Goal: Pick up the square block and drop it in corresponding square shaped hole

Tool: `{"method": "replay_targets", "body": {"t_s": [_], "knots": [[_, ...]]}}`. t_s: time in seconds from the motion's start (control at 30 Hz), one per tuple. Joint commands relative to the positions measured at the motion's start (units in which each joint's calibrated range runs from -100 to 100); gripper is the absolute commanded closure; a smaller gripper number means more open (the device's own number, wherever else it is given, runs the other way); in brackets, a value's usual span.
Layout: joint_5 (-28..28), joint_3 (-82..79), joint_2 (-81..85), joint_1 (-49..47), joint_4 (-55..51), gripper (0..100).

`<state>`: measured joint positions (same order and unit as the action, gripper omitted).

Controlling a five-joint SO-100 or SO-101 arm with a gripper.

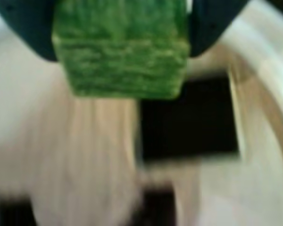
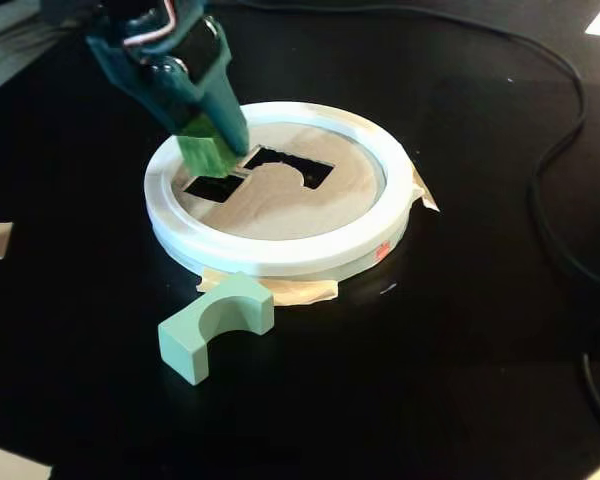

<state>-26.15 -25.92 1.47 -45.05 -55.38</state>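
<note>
My gripper [image 1: 122,52] is shut on the square block [image 1: 122,47], a mottled dark green cube that fills the top of the wrist view between the two dark teal jaws. Just below and to the right of it lies the square shaped hole [image 1: 188,120], a dark cutout in the tan disc. In the fixed view the gripper [image 2: 216,148] holds the block [image 2: 206,155] slightly tilted over the disc's left part. There it hangs above and a little to one side of the square shaped hole [image 2: 213,187]. The white ring [image 2: 280,255] rims the disc.
A larger arch-shaped cutout [image 2: 292,166] sits beside the square one. A pale mint arch block [image 2: 215,325] lies on the black table in front of the ring. Tan tape [image 2: 302,291] sticks out under the ring. Black cables [image 2: 570,130] run along the right side.
</note>
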Motion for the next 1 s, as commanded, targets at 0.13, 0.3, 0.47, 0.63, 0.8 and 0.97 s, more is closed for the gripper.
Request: {"method": "replay_targets", "body": {"t_s": [0.13, 0.3, 0.47, 0.63, 0.8, 0.97], "knots": [[-2.25, -0.41, -7.07, -4.63, 6.66, 68], [-2.30, -0.50, -7.43, -4.51, 6.06, 68], [-2.25, -0.68, -7.61, -3.26, 5.36, 68], [-1.76, -0.77, -7.52, -3.01, 5.26, 65], [-1.86, -0.86, -6.62, -3.63, 4.86, 22], [-2.15, -0.31, -5.82, -4.26, -1.27, 14]]}}
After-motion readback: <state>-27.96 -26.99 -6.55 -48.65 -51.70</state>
